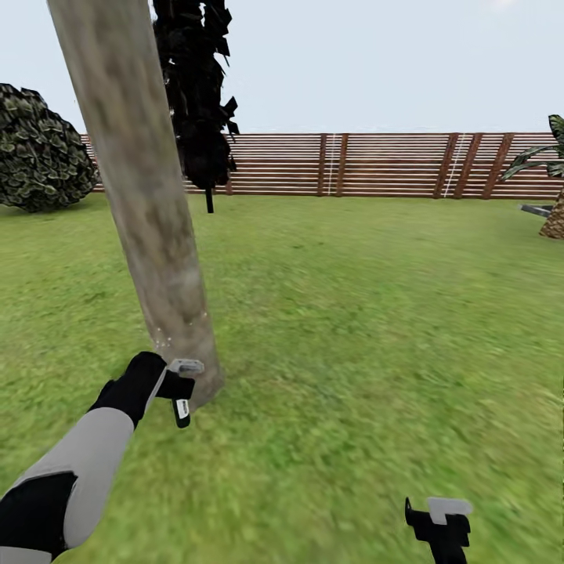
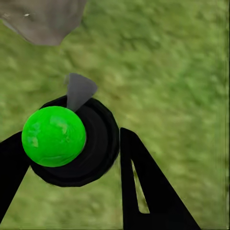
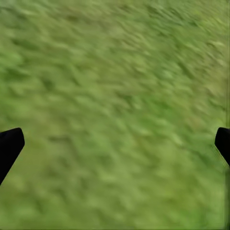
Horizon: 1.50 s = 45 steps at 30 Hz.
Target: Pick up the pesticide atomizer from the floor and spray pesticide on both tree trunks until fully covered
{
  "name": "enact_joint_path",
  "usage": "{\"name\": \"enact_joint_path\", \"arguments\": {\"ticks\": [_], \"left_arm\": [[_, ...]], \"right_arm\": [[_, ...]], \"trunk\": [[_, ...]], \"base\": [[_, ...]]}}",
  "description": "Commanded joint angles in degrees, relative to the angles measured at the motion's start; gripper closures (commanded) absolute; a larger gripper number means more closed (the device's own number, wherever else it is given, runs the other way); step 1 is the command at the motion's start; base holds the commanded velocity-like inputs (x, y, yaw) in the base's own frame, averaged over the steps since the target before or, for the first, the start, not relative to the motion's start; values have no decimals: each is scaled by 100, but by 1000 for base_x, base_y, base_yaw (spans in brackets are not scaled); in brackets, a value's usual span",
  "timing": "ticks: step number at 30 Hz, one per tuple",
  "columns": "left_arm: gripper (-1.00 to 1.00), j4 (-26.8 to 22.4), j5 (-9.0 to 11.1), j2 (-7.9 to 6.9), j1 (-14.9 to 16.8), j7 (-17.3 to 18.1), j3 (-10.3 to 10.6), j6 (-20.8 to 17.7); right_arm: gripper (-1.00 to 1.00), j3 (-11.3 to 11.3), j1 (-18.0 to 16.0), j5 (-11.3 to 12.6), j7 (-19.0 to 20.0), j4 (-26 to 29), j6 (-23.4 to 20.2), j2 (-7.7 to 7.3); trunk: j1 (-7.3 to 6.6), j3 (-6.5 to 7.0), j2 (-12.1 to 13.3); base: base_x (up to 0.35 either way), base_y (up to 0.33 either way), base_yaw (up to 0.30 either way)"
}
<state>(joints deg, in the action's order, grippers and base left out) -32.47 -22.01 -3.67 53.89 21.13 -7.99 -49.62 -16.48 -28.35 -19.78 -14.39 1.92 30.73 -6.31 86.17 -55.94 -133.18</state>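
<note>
A thick grey-brown tree trunk [image 1: 149, 211] leans from the top left of the head view down to its base on the grass lawn [image 1: 352, 313]. Right beside that base, my left gripper [image 1: 177, 389] is shut on the pesticide atomizer [image 1: 186, 366], whose grey nozzle head points at the bark. In the left wrist view the atomizer [image 2: 62, 143] has a black round body, a bright green cap and a grey nozzle. It sits between my left gripper's [image 2: 72, 136] black fingers [image 2: 143, 187], with the trunk base [image 2: 43, 19] close ahead. My right gripper [image 1: 440, 518] hangs open over bare grass, with the right gripper [image 3: 115, 143] tips wide apart.
A narrow black cypress-like tree [image 1: 197, 102] stands behind the trunk. A dark-green leafy mass [image 1: 39, 149] sits at the far left and a short palm [image 1: 553, 204] at the right edge. The brown slat fence [image 1: 368, 164] closes the far side. Open lawn spreads to the right.
</note>
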Motion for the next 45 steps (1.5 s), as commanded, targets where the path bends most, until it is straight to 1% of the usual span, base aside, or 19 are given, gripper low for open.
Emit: {"name": "enact_joint_path", "arguments": {"ticks": [1,5,8,10,11,13,16,18,23,25,27,28,30,32,33,34,36,43,45], "left_arm": [[100,-10,-75,18,2,50,-29,-18],[100,-13,-60,28,-1,49,-47,-19],[100,-9,-70,-32,-8,49,-55,-15],[100,-11,-80,-150,-83,47,-65,-12],[100,-9,-79,-258,-140,44,-68,1],[100,-3,-77,-398,-232,40,-70,48],[100,-5,-76,-539,-399,26,-111,187],[100,-5,-72,-594,-488,-30,-232,270],[100,-28,-53,-546,-509,-286,-315,341],[100,-68,-10,-529,-510,-458,-335,351],[100,-185,65,-496,-511,-552,-369,351],[100,-291,125,-464,-508,-591,-382,349],[100,-436,178,-372,-505,-651,-392,348],[100,-467,194,-344,-505,-754,-398,347],[100,-482,223,-316,-506,-886,-402,350],[100,-485,232,-282,-506,-923,-400,353],[100,-488,235,-197,-510,-955,-384,355],[100,-441,234,-105,-511,-970,-365,366],[100,-426,217,-103,-514,-971,-362,372]], "right_arm": [[-100,-30,-4,-61,-29,-8,11,-1],[-100,-30,-4,-61,-29,-8,11,-1],[-100,-30,-4,-60,-29,-8,11,1],[-100,-30,-4,-61,-29,-8,11,0],[-100,-30,-4,-61,-29,-8,11,-1],[-100,-30,-4,-61,-29,-8,11,1],[-100,-30,-4,-61,-29,-8,11,2],[-100,-30,-4,-61,-29,-8,11,6],[-100,-30,-4,-61,-29,-8,11,7],[-100,-30,-4,-61,-29,-8,11,7],[-100,-30,-4,-61,-29,-8,11,7],[-100,-30,-4,-61,-29,-8,11,7],[-100,-30,-4,-61,-29,-8,11,7],[-100,-30,-4,-61,-29,-8,11,7],[-100,-30,-4,-61,-29,-8,11,7],[-100,-30,-4,-61,-27,-8,11,6],[-100,-30,-4,-61,-24,-8,11,3],[-100,-30,-4,-61,-20,-8,11,-1],[-100,-30,-4,-61,-21,-8,11,-5]], "trunk": [[0,-6,-2],[0,-6,-2],[0,-6,-2],[0,-6,-2],[0,-6,-2],[0,-6,-2],[0,-6,-2],[0,-6,-2],[0,-6,-2],[0,-6,-2],[0,-6,-2],[0,-6,-2],[0,-6,-2],[0,-6,-2],[0,-6,-2],[0,-6,-2],[0,-6,-2],[0,-6,-2],[0,-6,-2]], "base": [[136,-271,6],[145,-269,2],[149,-268,0],[149,-268,0],[149,-268,0],[147,-268,0],[103,-182,52],[24,-42,217],[4,-6,269],[1,-1,277],[0,0,277],[0,0,278],[0,0,278],[0,0,277],[0,0,173],[0,0,88],[0,0,34],[125,-91,5],[199,-149,0]]}}
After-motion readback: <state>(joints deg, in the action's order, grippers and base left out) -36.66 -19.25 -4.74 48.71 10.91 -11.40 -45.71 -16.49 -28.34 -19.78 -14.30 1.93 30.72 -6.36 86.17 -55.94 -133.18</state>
